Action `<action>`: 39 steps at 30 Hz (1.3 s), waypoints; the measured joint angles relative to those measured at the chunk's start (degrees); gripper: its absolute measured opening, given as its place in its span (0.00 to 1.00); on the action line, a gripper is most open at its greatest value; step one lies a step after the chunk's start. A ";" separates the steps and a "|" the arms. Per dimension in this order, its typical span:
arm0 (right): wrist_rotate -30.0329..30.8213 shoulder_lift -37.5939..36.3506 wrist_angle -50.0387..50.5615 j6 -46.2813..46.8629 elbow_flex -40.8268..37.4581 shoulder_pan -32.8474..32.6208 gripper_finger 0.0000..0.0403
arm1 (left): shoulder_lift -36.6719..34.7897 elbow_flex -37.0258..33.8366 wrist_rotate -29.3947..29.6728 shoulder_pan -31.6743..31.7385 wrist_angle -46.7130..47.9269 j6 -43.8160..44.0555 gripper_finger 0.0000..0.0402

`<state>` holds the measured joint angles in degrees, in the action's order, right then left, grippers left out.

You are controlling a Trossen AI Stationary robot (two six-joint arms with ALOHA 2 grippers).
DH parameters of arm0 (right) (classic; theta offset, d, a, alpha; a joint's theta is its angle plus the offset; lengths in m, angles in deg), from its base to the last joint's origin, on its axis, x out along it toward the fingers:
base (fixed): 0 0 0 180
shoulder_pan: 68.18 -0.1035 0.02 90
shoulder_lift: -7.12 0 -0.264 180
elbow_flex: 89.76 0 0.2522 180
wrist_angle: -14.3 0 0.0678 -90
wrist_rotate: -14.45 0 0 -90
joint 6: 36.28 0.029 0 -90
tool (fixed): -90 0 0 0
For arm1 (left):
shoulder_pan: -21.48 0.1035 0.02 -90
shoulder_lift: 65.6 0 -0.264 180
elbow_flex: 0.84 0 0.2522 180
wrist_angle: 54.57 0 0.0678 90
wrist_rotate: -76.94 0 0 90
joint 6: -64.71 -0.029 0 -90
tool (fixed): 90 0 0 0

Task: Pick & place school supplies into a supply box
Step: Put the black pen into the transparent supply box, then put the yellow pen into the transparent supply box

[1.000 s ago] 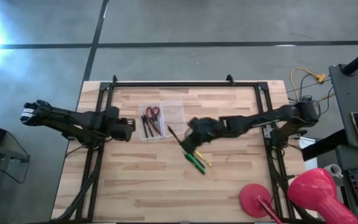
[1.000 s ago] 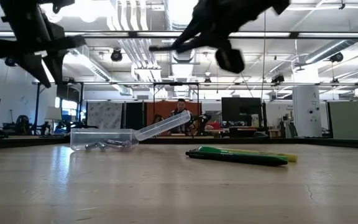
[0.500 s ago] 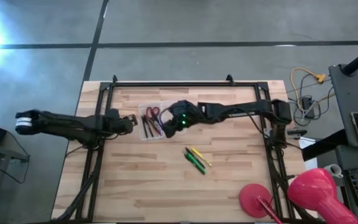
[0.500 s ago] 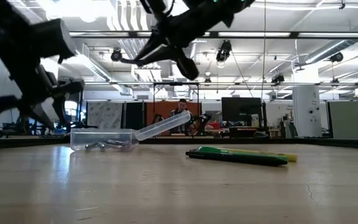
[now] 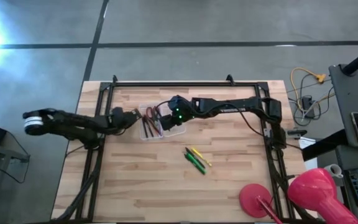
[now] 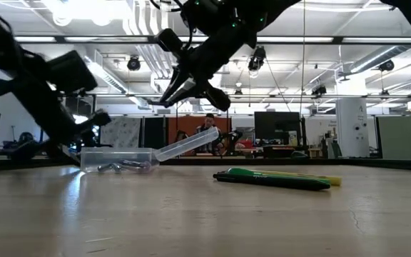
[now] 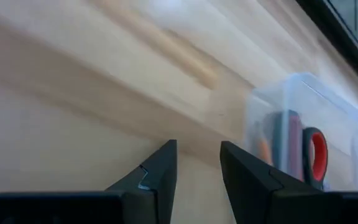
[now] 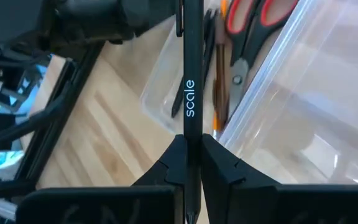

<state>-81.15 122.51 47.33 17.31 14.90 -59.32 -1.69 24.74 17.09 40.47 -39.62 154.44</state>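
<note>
The clear supply box (image 5: 166,119) sits on the table with its lid (image 6: 188,145) tilted open. Red-handled scissors (image 8: 253,18) and several pens lie inside. My right gripper (image 5: 166,116) hangs above the box, shut on a black pen (image 8: 191,93). A green pen (image 5: 195,162) and a yellow pen (image 5: 199,155) lie flat on the table, on the near right of the box. My left gripper (image 7: 197,168) is open, low above the table just left of the box (image 7: 309,137), touching nothing. My right gripper pinches the black pen between its two fingers, near one end of the barrel (image 8: 191,135). The pen runs forward along the fingers and out past the tips. It is lifted clear and slants down over the open box.
A red round-based object (image 5: 257,200) and a pink shape (image 5: 312,190) stand at the near right corner. A black frame (image 5: 185,84) runs along the table's far and side edges. Bare wood lies along the near side.
My right gripper has carried the black pen from the middle of the table, left and toward the far edge, to above the box, and has lowered. My left gripper has moved right and down, up to the box's left side.
</note>
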 joint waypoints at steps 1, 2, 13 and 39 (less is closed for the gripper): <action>0.31 -0.01 -0.02 -0.01 -0.01 0.30 0.03 | 1.96 0.97 -0.98 0.49 -1.65 -3.13 0.27; 0.64 -0.03 -0.01 -0.12 -0.01 0.61 0.03 | 4.26 2.22 -1.79 0.81 -2.73 -5.85 0.27; 2.26 -0.30 5.73 -1.50 -0.19 2.01 0.03 | 24.69 23.34 -15.33 0.87 -4.04 -31.16 0.27; 2.62 -3.58 3.51 4.99 -12.37 0.99 0.27 | -10.05 16.68 -9.73 -1.04 11.44 -28.12 0.27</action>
<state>-78.52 118.92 50.84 22.30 2.53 -58.33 -11.74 41.43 7.36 39.43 -28.18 126.32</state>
